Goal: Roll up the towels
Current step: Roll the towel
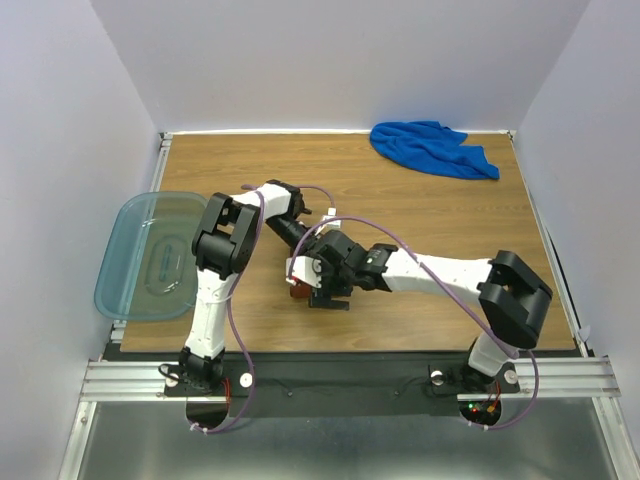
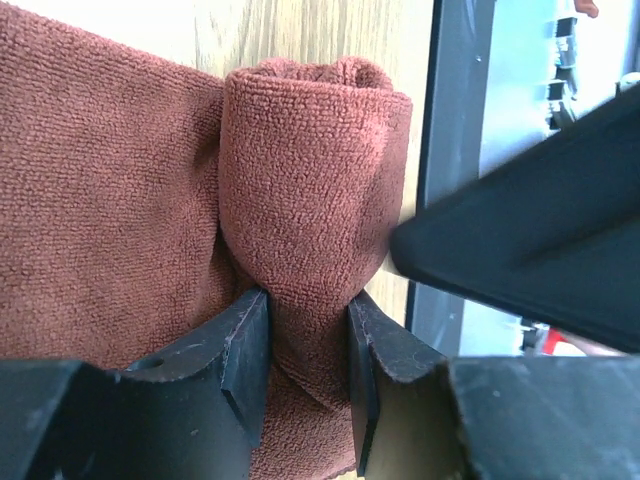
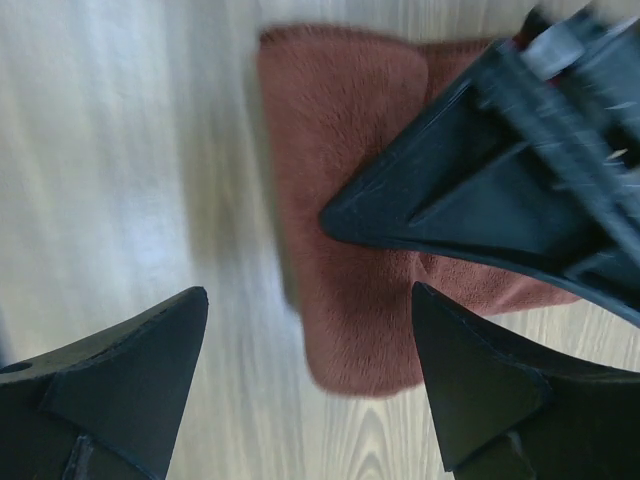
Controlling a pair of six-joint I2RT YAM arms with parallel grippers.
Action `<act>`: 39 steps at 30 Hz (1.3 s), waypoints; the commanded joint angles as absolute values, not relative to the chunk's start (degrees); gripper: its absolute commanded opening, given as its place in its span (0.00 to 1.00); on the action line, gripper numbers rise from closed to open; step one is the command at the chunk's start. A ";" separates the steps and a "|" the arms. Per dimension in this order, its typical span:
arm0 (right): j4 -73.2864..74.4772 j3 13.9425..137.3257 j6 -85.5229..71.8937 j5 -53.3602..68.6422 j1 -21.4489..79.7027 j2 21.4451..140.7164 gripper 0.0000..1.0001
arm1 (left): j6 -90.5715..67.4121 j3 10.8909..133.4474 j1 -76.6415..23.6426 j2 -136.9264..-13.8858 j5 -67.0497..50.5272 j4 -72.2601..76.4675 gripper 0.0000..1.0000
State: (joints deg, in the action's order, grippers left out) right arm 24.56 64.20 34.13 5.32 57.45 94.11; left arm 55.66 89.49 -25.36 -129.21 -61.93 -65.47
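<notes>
L gripper (image 2: 308,335): we see its jaws pinching the rolled end of the rust-brown towel (image 2: 310,180).
R gripper (image 3: 309,295): jaws spread wide above the same towel, gripping nothing.
Rust-brown towel: partly rolled, mid-table, under both grippers.
Blue towel (image 1: 430,148): crumpled, far right corner of table (image 1: 450,215), well apart.
Teal bin (image 1: 150,255): at table's left edge.

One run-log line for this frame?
left gripper: shut on brown towel roll | right gripper: open above it | blue towel: crumpled, far right corner
</notes>
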 commanded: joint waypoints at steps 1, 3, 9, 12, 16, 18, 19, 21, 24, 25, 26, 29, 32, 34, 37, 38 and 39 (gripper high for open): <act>15.48 62.15 38.05 -2.88 57.22 95.97 0.87 | 59.94 88.33 -24.96 -134.30 -44.91 -63.37 0.35; 13.19 61.09 38.58 -4.56 57.30 97.37 0.87 | 60.03 88.42 -24.96 -134.47 -44.83 -63.46 0.35; 10.46 57.92 38.94 -3.61 57.48 98.35 0.54 | 60.38 89.12 -24.61 -134.30 -44.65 -63.63 0.37; 10.72 55.90 37.36 -1.15 57.39 97.12 0.17 | 59.86 89.47 -23.91 -132.72 -44.91 -62.14 0.43; 14.31 53.44 35.16 4.73 57.04 95.19 0.01 | 58.80 90.35 -21.80 -129.12 -45.87 -59.42 0.55; 18.01 53.44 34.28 7.99 56.25 95.27 0.01 | 58.89 91.40 -20.22 -127.36 -46.49 -59.50 0.61; 18.97 53.44 33.41 8.87 55.99 95.27 0.01 | 59.23 91.84 -19.52 -127.01 -47.71 -60.20 0.62; 21.52 53.87 32.09 10.54 55.29 95.27 0.01 | 60.11 92.63 -17.85 -125.34 -48.77 -60.73 0.69; 24.77 54.75 29.97 14.93 54.32 94.84 0.01 | 60.12 94.74 -14.34 -122.97 -50.01 -60.56 0.76; 25.39 54.84 29.62 15.46 54.23 94.66 0.01 | 59.86 95.09 -12.06 -122.35 -50.18 -60.38 0.77; 26.62 55.02 28.92 16.08 53.79 94.57 0.01 | 59.77 95.71 -11.00 -121.39 -50.88 -60.12 0.79; 29.87 57.03 27.78 19.15 52.48 95.01 0.00 | 58.98 97.91 -5.91 -119.02 -51.94 -58.46 0.83; 33.12 60.71 26.64 24.60 50.89 97.37 0.01 | 55.66 97.04 -0.56 -115.94 -54.13 -52.77 0.84; 37.16 63.61 25.67 29.16 48.27 99.91 0.01 | 53.45 93.18 3.05 -109.81 -56.15 -46.80 0.85; 39.63 66.09 24.88 36.19 46.24 102.82 0.01 | 50.20 83.61 4.22 -103.30 -56.16 -38.70 0.86; 40.60 67.14 24.79 37.78 45.10 104.31 0.00 | 49.14 80.71 4.22 -98.05 -55.20 -33.28 0.87; 41.04 67.67 24.61 40.23 44.65 105.11 0.01 | 48.61 74.94 4.04 -95.39 -55.11 -30.70 0.88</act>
State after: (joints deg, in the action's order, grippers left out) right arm 31.51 65.47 27.03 28.47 47.09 100.82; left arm 52.69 85.36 5.58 -107.90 -53.47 -43.24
